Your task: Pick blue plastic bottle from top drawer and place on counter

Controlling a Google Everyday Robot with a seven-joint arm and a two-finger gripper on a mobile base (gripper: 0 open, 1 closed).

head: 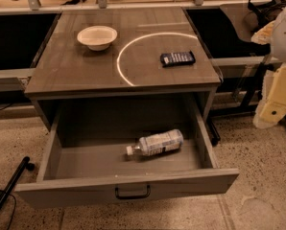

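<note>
The blue plastic bottle [155, 143] lies on its side in the open top drawer [85, 162], white cap pointing left, right of the drawer's middle. The drawer is pulled fully out, with its dark handle [132, 192] at the front. The counter [85, 71] above it bears the white arc line [128, 44]. My gripper [272, 110] hangs at the right edge of the view at the end of the pale arm, well above the drawer's height, well apart from the bottle and holding nothing that I can see.
A white bowl [97, 36] stands on the counter at back left. A dark flat packet [177, 58] lies on the counter at right, inside the arc. A black pole [8, 188] leans on the floor at left. Dark shelving and a chair stand behind at right.
</note>
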